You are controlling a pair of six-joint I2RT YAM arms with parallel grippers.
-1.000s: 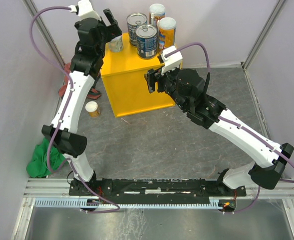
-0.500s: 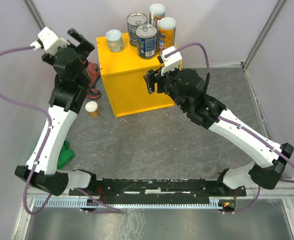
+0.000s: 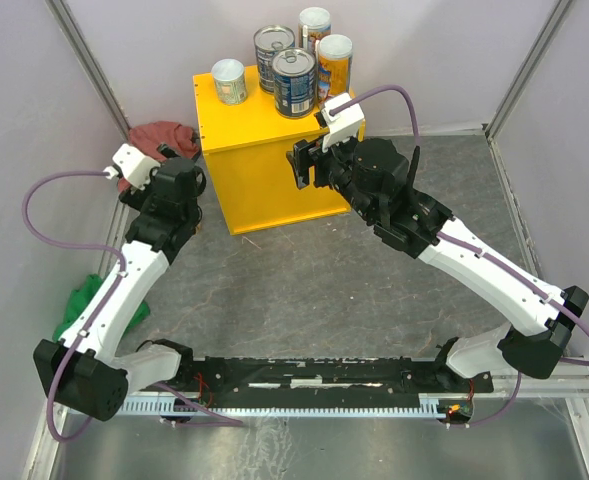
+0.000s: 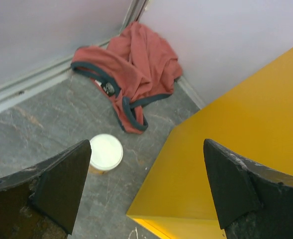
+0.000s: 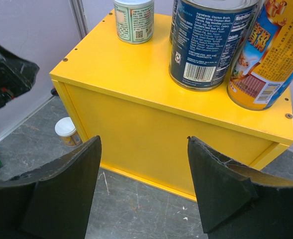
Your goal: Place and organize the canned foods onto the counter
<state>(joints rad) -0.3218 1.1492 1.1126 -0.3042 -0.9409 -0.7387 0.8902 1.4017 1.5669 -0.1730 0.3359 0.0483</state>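
The yellow counter (image 3: pixel 274 170) carries five cans: a short green-labelled one (image 3: pixel 229 80), two blue-labelled tins (image 3: pixel 294 82) (image 3: pixel 274 45) and two orange cans (image 3: pixel 334 62) (image 3: pixel 314 25). The sixth, a short white-lidded can (image 4: pixel 105 152), stands on the floor left of the counter; it also shows in the right wrist view (image 5: pixel 66 130) and is hidden under my left arm in the top view. My left gripper (image 4: pixel 146 142) is open and empty above the floor, the can by its left finger. My right gripper (image 5: pixel 143 138) is open and empty, facing the counter's front (image 5: pixel 176 129).
A red cloth (image 4: pixel 131 74) lies in the back left corner behind the floor can. A green cloth (image 3: pixel 79 300) lies by the left wall. Purple walls close in the left, back and right sides. Grey floor lies in front of the counter.
My left arm has swung away from the short can on the counter's top, left and down toward the floor beside the counter. The right arm has not moved.
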